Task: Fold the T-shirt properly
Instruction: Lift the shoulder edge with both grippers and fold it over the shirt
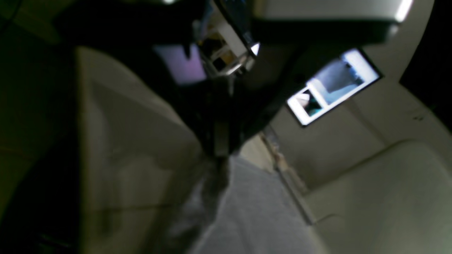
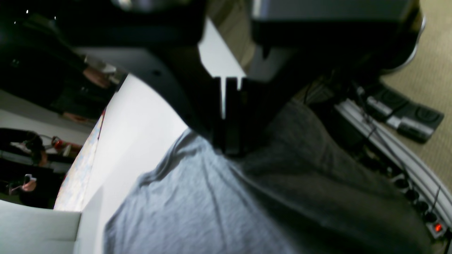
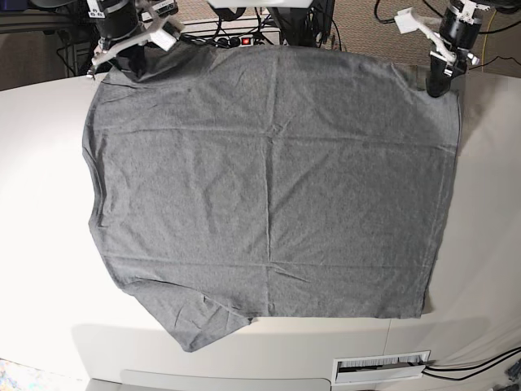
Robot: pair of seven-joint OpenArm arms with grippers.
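Note:
The heather-grey T-shirt (image 3: 269, 187) is spread out over the white table (image 3: 41, 244), its far edge held up by both grippers, with a sleeve pointing to the near left. My left gripper (image 3: 440, 86) sits at the shirt's far right corner, and in the left wrist view my left gripper (image 1: 220, 155) is pinched shut on a bunched edge of the T-shirt (image 1: 254, 211). My right gripper (image 3: 134, 67) is at the far left corner. In the right wrist view my right gripper (image 2: 229, 151) is shut on the T-shirt (image 2: 197, 204), whose cloth drapes away from the tips.
A power strip (image 3: 244, 39) with a red light and cables lies beyond the table's far edge. A slotted vent (image 3: 383, 366) is set near the front edge. Foot pedals (image 2: 406, 116) rest on the floor. A lit screen (image 1: 332, 88) hangs overhead.

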